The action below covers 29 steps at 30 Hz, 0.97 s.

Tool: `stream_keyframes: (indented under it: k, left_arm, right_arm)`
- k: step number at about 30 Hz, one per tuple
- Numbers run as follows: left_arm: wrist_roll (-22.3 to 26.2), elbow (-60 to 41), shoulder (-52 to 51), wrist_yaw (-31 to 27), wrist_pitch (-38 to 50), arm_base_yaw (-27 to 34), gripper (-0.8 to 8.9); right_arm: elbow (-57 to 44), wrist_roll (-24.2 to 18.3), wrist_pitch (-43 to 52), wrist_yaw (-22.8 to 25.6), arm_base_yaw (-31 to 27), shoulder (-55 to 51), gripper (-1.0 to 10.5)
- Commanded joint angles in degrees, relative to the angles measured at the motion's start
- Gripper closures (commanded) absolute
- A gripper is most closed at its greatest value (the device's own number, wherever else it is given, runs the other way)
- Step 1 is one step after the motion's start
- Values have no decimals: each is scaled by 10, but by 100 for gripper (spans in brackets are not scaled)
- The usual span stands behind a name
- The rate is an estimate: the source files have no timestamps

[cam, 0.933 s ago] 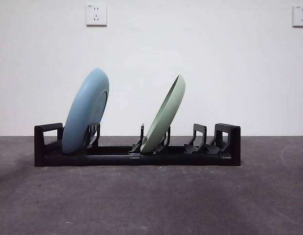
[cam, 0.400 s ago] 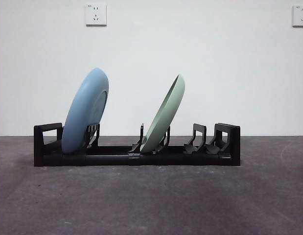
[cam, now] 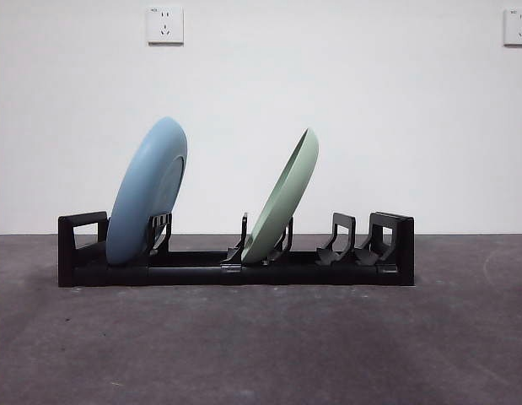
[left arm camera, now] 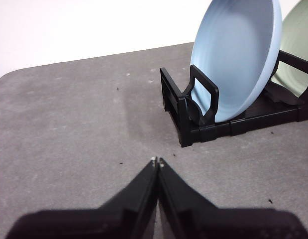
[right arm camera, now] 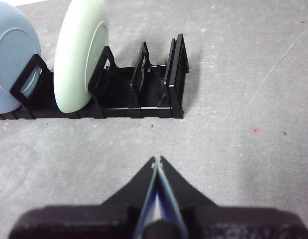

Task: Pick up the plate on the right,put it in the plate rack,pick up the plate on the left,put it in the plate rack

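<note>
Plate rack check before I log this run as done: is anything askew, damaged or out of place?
Nothing stands out. The blue plate and the green plate both lean in the plate rack; no chips or spills show.

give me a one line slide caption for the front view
Blue plate and green plate lean upright in the black plate rack on a grey table, no arm in view.

rack [cam: 235,272] on table [cam: 261,346] — two plates in it | left plate [cam: 147,191] | right plate [cam: 282,197]
</note>
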Motion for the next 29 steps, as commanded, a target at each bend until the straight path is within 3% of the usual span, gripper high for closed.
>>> stream_keyframes:
  k: [1,8,11,16,21,29]
  left_arm:
    - [1,-8,-2,1,0,2,814]
    - [1,-8,-2,1,1,2,815]
    - [1,-8,-2,1,2,2,815]
    - [1,-8,-2,1,2,2,815]
    - [1,-8,-2,1,2,2,815]
    - [1,-8,-2,1,2,2,814]
  right_arm:
    - [-6,5,2,2,1,-1,941]
    - [-6,-14,-7,7,0,-15,941]
    - [-7,-83,-8,29,-17,-84,941]
    - [-103,-139,116,27,-78,-233,941]
    - [-249,-141,179,2,-106,-308,941]
    - [-315,-136,185,-33,-105,-327,942]
